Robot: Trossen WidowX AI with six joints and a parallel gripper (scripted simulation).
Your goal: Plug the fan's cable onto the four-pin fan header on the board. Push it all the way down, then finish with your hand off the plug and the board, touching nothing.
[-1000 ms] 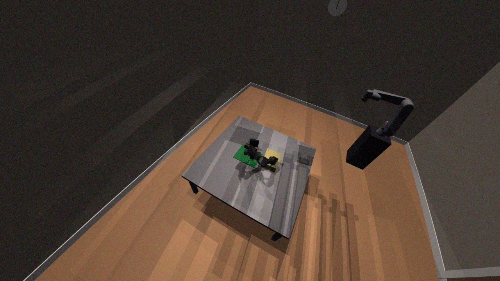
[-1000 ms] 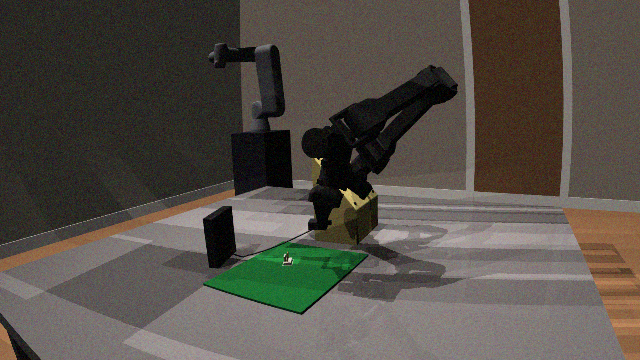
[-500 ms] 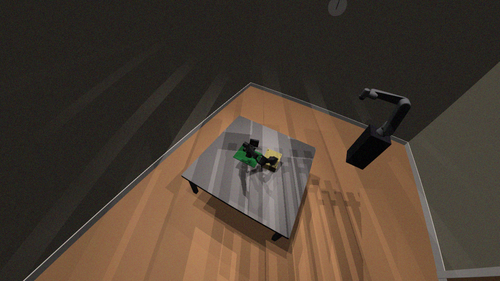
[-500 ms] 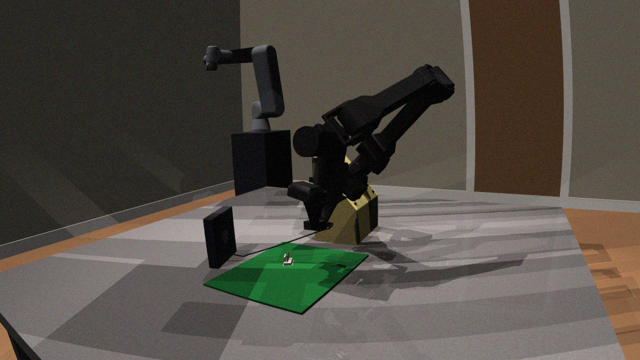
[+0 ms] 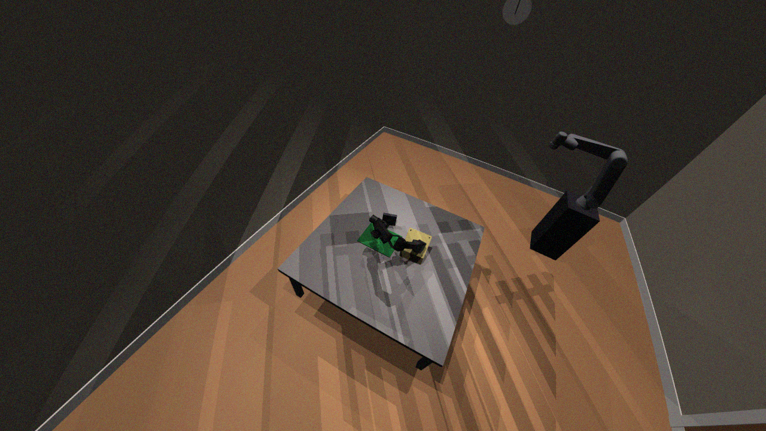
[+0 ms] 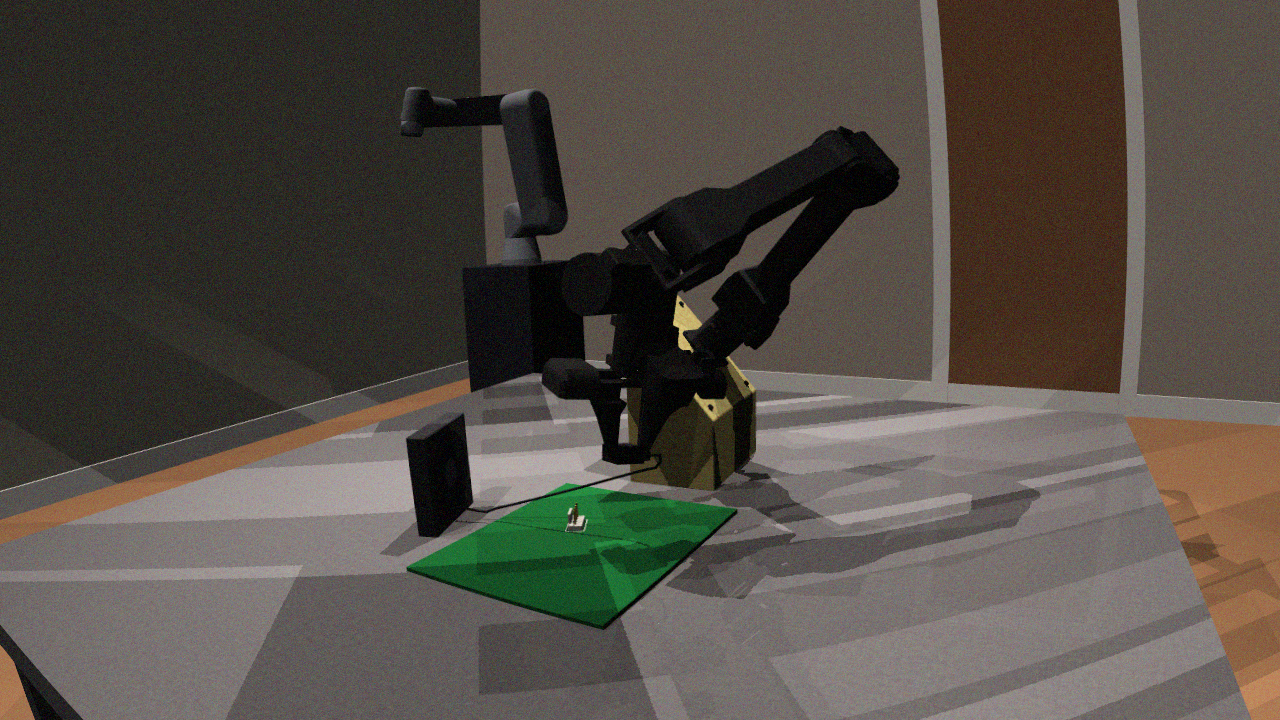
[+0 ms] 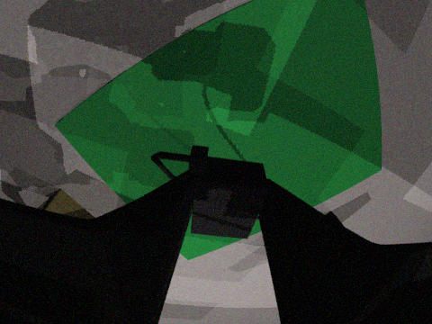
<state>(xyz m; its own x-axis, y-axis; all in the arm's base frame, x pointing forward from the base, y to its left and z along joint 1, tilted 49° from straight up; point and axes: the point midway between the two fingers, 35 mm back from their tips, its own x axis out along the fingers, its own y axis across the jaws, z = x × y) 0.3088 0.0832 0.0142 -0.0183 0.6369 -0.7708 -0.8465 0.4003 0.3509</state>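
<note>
The green board point(image 6: 537, 573) point(image 5: 369, 239) point(image 7: 312, 85) lies flat on the grey table point(image 6: 895, 582) point(image 5: 342, 267). Its small four-pin header point(image 6: 575, 519) stands upright near the board's middle with nothing on it. The black fan point(image 6: 438, 474) point(image 5: 389, 218) stands upright at the board's left edge. Its thin cable point(image 6: 537, 501) point(image 7: 219, 122) runs across the board to the plug. My gripper point(image 6: 617, 453) point(image 7: 225, 216) is shut on the dark plug point(image 7: 223, 211). It holds the plug in the air over the board's edge nearest my base, behind and to the right of the header. The header is hidden in the wrist view.
My arm stands on a yellow block point(image 6: 707, 438) point(image 5: 418, 236) just behind the board. A second grey arm point(image 6: 528, 161) point(image 5: 605, 171) on a black pedestal point(image 6: 501, 322) point(image 5: 562, 230) stands off the table, far back.
</note>
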